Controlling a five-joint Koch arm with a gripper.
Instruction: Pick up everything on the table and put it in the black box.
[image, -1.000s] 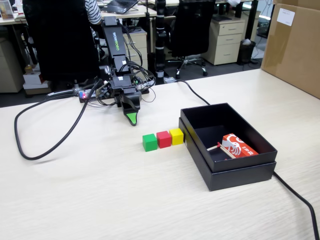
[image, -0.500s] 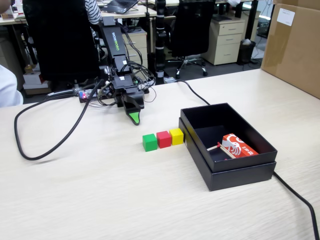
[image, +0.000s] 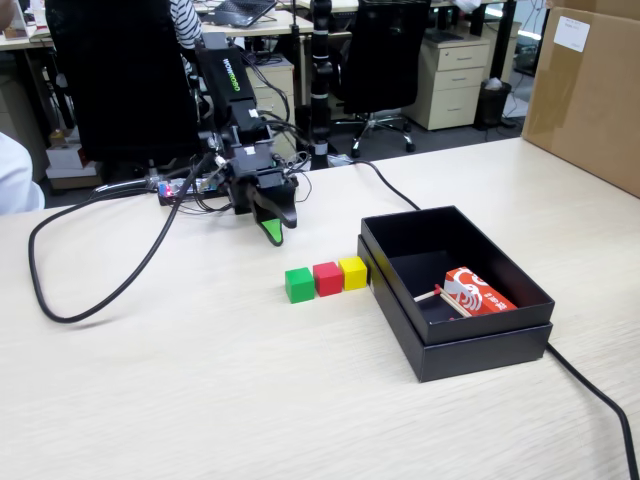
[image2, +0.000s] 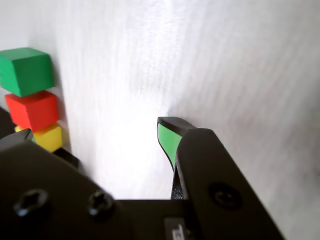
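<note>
Three small cubes stand in a touching row on the beige table (image: 200, 380): green (image: 299, 285), red (image: 328, 278), yellow (image: 353, 272). The yellow one is right beside the left wall of the black box (image: 480, 350). My gripper (image: 272, 228) hangs low over the table, behind and to the left of the cubes, open and empty. In the wrist view the green (image2: 26, 70), red (image2: 34, 109) and yellow (image2: 49, 137) cubes sit at the left edge. There the gripper (image2: 95, 135) shows bare table between its green-padded fingers (image2: 167, 139).
Inside the black box lie a red-and-white packet (image: 478, 292) and a thin stick (image: 432, 296). A black cable (image: 60, 305) loops over the table's left side; another (image: 600, 400) runs past the box. A big cardboard box (image: 590, 90) stands at the back right.
</note>
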